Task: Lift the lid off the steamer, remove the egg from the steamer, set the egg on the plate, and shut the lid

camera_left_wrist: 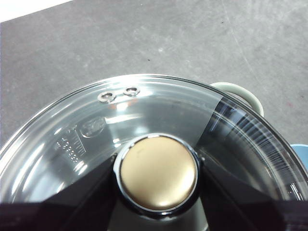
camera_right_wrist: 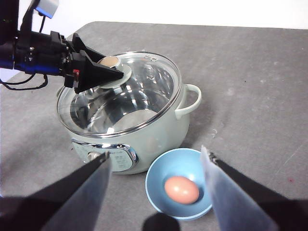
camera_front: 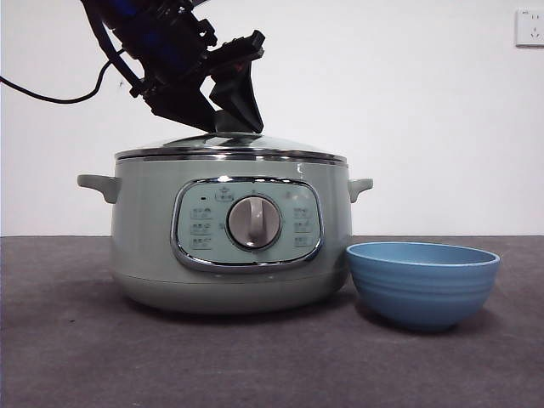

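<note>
The pale-green steamer (camera_front: 144, 238) stands on the dark table with the glass lid (camera_front: 246, 144) sitting on its rim. My left gripper (camera_front: 231, 126) reaches down from the upper left and is shut on the lid's knob (camera_left_wrist: 158, 179), one black jaw pressed against each side. To the right of the steamer is the blue plate (camera_front: 422, 285), a small ribbed bowl. The egg (camera_right_wrist: 182, 189) lies inside it, seen only in the right wrist view. My right gripper (camera_right_wrist: 155, 155) hangs open off to the side, facing the plate (camera_right_wrist: 156, 175) and the steamer, holding nothing.
A black cable (camera_front: 51, 98) trails from the left arm toward the left edge. A wall socket (camera_front: 529, 27) sits at the top right. The steamer's side handle (camera_left_wrist: 240, 91) juts out toward the plate. Grey table (camera_front: 85, 357) surrounds both vessels.
</note>
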{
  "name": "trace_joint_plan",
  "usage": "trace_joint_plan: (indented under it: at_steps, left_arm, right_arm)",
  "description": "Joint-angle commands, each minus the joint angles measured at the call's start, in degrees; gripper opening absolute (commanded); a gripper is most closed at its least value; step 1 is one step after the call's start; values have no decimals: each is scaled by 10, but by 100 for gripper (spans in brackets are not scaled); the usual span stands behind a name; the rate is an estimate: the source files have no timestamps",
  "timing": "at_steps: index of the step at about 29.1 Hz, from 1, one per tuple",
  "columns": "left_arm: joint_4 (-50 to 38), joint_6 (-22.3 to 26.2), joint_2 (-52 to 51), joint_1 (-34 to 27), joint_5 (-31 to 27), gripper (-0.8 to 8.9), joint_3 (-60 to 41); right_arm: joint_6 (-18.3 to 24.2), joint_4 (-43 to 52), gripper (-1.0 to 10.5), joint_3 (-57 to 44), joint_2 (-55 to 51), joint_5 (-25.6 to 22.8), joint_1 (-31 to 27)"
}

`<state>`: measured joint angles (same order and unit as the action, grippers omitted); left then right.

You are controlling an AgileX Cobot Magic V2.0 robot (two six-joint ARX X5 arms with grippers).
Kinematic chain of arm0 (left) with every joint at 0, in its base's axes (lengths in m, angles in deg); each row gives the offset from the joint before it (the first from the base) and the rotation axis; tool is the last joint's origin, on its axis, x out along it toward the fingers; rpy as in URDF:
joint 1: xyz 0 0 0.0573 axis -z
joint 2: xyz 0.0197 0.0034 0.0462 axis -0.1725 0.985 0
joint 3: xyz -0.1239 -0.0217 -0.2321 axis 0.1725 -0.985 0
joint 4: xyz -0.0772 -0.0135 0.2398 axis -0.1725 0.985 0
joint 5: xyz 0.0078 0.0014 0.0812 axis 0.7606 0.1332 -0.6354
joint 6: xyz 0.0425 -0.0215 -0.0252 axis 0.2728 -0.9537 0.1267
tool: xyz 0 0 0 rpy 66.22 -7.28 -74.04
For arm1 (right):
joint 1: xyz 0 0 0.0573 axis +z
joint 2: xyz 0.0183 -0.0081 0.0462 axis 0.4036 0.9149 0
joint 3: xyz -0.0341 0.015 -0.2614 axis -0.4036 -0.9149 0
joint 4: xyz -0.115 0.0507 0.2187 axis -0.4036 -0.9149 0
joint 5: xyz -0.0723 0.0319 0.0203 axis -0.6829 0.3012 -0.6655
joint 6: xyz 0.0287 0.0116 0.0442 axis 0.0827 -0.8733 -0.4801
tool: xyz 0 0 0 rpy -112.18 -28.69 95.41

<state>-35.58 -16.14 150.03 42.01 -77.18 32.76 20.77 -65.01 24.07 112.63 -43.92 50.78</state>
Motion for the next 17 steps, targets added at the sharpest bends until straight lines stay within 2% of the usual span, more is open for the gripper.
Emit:
trace_joint_plan:
  at_steps: [1,7,8,10,12,13,17]
  left_arm:
    - [5,2,-10,2,-2,-9,-6]
    - [13,0,-10,0,-2,12,-6]
    - [12,0,-10,0,-2,52,-6]
    - [10,0,-10,0,-2,235,-6]
    - [8,1,-10,0,-2,458,-6]
    - [6,1,-10,0,-2,509,-6]
    - [-1,1,-14,0,-2,512,-6]
  right_arm:
    - [5,1,321,-2,0,0,1]
    - [5,-2,321,-2,0,0,1]
    - [5,-2,321,-2,0,0,1]
    - [5,-2,321,-2,0,0,1]
    - [5,-3,321,-2,0,0,1]
    - [5,-5,320,-2,0,0,1]
    - [5,-11,321,-2,0,0,1]
